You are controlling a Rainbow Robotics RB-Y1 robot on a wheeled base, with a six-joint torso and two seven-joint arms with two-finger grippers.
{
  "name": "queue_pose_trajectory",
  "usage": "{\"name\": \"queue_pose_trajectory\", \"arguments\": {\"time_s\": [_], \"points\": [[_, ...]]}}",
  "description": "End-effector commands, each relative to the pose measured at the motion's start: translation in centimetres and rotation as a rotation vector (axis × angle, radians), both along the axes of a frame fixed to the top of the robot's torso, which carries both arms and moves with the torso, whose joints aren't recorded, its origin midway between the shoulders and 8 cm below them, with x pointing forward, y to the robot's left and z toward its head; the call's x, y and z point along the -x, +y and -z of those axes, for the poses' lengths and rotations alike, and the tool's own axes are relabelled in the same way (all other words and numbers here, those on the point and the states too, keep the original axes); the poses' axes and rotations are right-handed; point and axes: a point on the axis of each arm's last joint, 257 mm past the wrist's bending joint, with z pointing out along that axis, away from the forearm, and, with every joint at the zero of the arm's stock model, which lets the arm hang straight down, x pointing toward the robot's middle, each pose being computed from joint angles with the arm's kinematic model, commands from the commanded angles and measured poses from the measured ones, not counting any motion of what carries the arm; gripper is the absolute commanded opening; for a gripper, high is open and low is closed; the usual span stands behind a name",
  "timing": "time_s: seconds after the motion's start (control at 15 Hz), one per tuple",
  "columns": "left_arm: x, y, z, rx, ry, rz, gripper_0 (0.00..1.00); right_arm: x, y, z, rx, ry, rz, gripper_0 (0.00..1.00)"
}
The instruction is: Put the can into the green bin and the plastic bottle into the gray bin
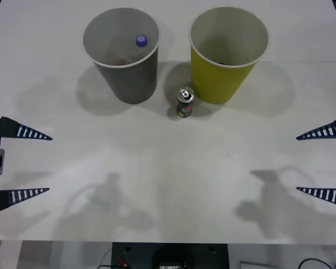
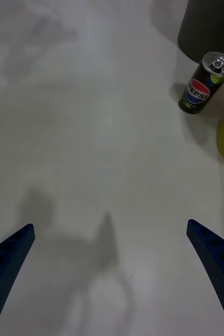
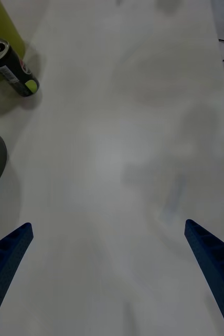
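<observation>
Blue-capped plastic bottle (image 1: 140,43) inside gray bin (image 1: 135,84)

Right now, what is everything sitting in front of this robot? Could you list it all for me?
gray bin: one, dark gray with a pale rim, upright at the far left of the table.
plastic bottle: one, clear with a blue-purple cap, inside the gray bin.
green bin: one, yellow-green with a pale rim, upright at the far right, beside the gray bin.
can: one, black and green with a silver top, upright on the table in front of the gap between the bins.
table: one, white, under everything.
left gripper: one, blue fingers, open, at the left edge.
right gripper: one, blue fingers, open, at the right edge.
</observation>
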Motion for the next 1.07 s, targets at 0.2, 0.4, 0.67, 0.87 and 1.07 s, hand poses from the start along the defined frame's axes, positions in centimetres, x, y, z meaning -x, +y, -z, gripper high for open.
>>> {"name": "queue_pose_trajectory", "arguments": {"time_s": [0.2,0.4,0.67,0.87,1.07], "points": [[0.0,0.0,0.0,0.0,0.0,0.0,1.0,0.6,0.1,0.3,-0.026,0.02,0.007,1.0],[0.0,0.0,0.0,0.0,0.0,0.0,1.0,0.5,0.3,-0.2,-0.039,0.009,0.012,1.0],[0.0,0.0,0.0,0.0,0.0,0.0,1.0,-0.1,1.5,0.1,-0.084,-0.034,0.063,1.0],[0.0,0.0,0.0,0.0,0.0,0.0,1.0,-0.6,3.3,0.8,-0.13,-0.076,0.121,1.0],[0.0,0.0,0.0,0.0,0.0,0.0,1.0,-0.6,4.8,1.7,-0.179,-0.079,0.165,1.0]]}}
